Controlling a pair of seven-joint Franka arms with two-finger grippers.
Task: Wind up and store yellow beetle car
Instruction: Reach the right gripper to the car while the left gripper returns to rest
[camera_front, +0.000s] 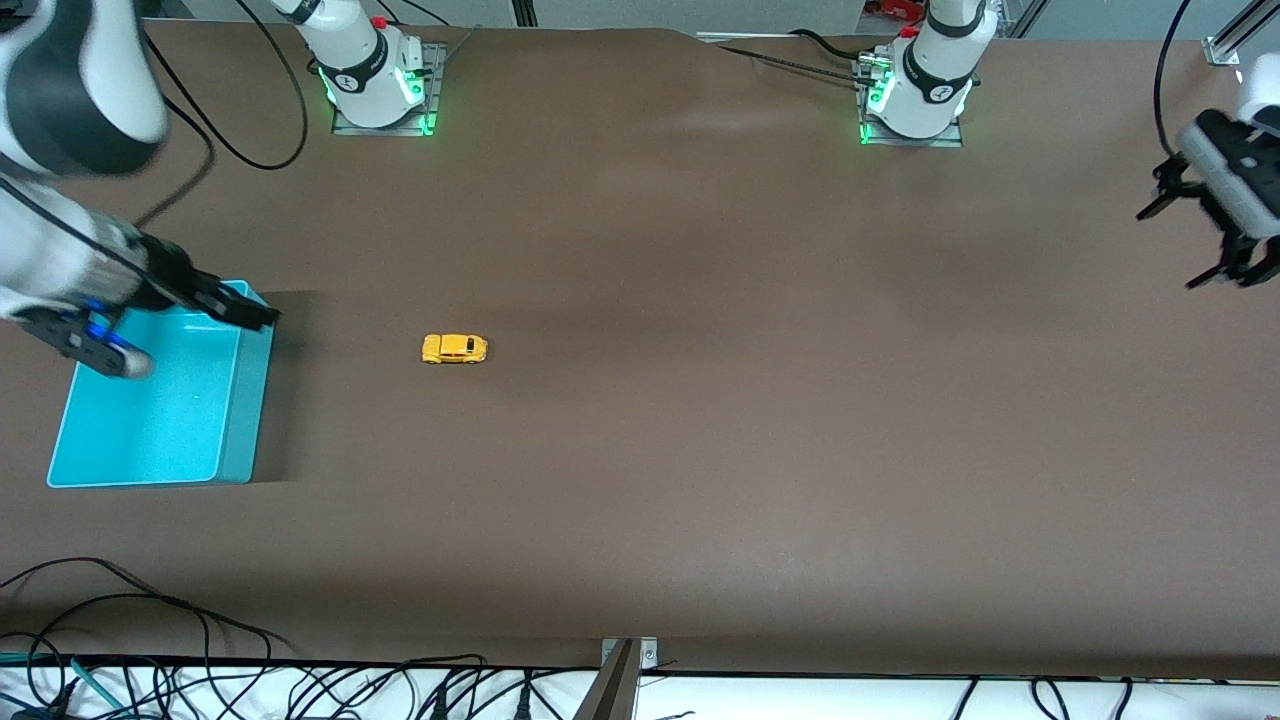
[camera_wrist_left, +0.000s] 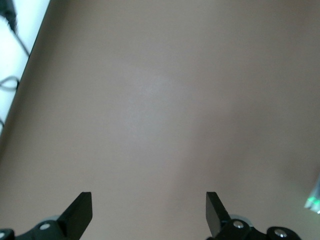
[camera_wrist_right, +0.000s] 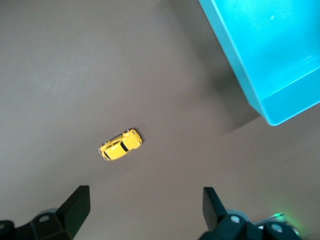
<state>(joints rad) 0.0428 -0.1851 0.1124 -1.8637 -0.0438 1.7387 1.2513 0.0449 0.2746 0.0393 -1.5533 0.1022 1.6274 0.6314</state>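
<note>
Task not begun: yellow beetle car sits untouched on the brown tabletop, wheels down, near the turquoise bin, which is empty. Winding and storing both remain.

Right gripper hangs over the bin, fingers spread, nothing held; the car lies ahead of it toward mid-table. Left gripper waits over bare tabletop at its own end, spread, well apart from the car.

Surface plain; cables along the tabletop edge.
</note>
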